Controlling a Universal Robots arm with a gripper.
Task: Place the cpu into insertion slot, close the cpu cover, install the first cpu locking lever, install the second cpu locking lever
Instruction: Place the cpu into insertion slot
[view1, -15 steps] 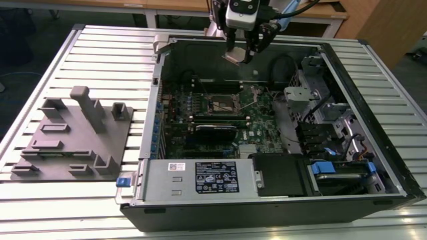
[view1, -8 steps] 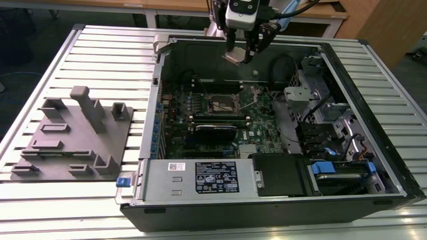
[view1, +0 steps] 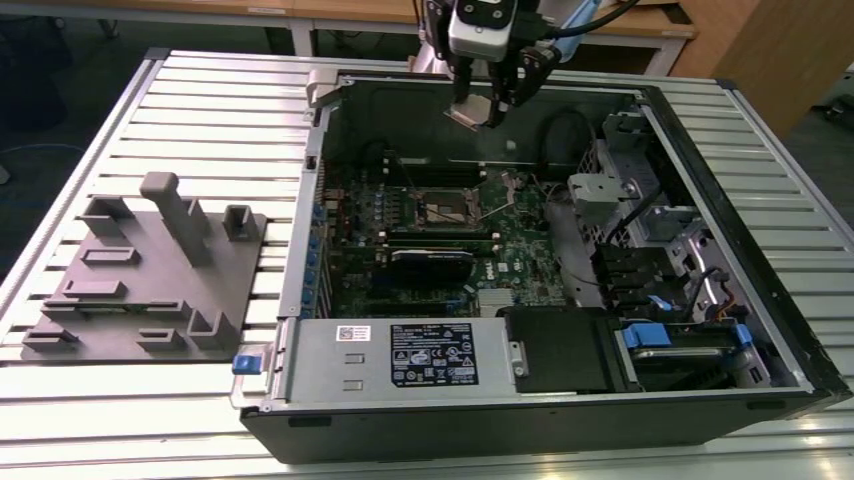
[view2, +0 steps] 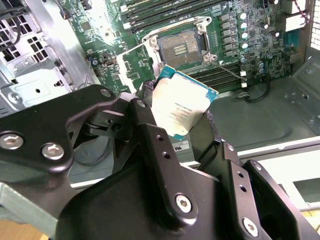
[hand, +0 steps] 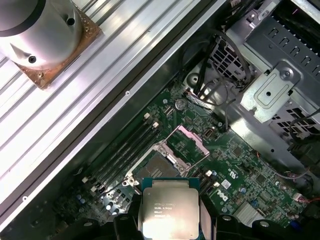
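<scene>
Exterior view | gripper (view1: 482, 110) pinched the cpu (view1: 466, 116) by opposite edges, flat face exposed, high over the open computer case (view1: 534, 425) | insertion slot (view1: 445, 210) bare, cpu cover (hand: 187, 142) swung up, likely to admit the chip.

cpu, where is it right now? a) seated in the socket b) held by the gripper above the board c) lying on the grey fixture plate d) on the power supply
b: the cpu is clamped in the gripper, up in the air, and the insertion slot below it is bare.
</scene>
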